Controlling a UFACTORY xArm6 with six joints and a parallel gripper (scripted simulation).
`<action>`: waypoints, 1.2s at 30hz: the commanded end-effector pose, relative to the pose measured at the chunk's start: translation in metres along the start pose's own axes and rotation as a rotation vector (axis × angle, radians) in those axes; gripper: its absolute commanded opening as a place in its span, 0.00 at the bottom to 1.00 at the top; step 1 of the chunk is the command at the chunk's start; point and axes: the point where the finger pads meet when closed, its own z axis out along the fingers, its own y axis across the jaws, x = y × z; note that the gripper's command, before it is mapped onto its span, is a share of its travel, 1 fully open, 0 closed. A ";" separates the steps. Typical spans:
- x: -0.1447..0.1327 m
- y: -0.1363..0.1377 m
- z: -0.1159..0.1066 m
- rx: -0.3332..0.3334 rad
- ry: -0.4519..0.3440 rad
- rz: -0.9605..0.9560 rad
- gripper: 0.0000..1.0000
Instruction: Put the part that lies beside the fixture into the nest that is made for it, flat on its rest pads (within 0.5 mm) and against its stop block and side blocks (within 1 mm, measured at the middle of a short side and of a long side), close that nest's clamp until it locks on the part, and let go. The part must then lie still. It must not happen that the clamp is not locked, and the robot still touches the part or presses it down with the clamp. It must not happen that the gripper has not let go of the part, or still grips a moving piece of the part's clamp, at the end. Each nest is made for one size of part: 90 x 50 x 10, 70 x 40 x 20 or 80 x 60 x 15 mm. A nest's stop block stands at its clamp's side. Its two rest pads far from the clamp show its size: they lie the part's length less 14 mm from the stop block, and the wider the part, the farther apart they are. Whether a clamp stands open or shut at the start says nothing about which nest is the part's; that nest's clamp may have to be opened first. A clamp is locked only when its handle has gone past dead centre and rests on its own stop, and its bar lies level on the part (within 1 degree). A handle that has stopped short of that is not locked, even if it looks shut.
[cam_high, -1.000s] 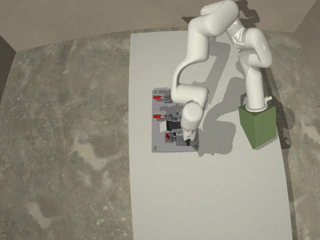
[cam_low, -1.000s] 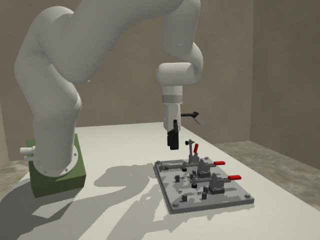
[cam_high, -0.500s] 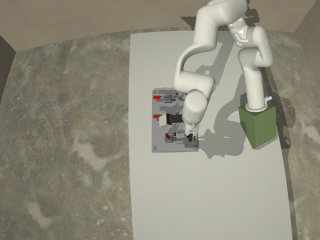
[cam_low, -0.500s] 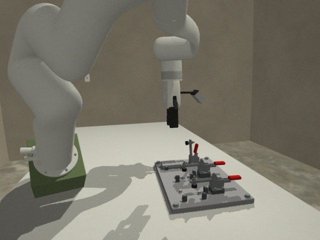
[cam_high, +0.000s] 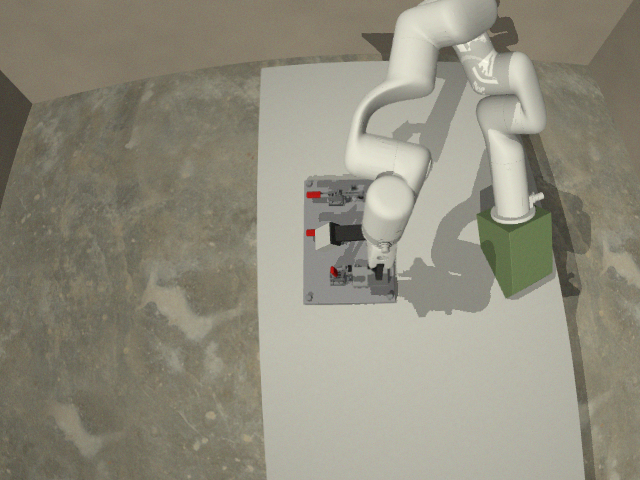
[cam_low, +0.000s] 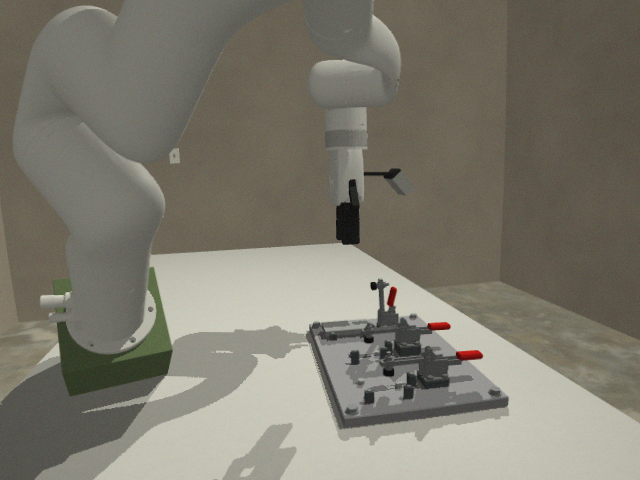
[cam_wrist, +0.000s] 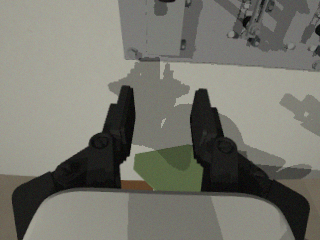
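Jaws of gripper (cam_low: 347, 237) half-open, empty, high above fixture (cam_low: 337, 373)

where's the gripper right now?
Exterior view: the gripper hangs partly open and empty, well above the far end of the fixture, over the clamp with the raised handle.
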 end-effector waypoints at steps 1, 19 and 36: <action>0.013 0.000 -0.002 0.003 0.002 0.002 0.47; 0.075 0.000 -0.002 0.003 0.002 0.002 0.47; 0.086 0.000 -0.001 0.003 0.002 0.002 0.47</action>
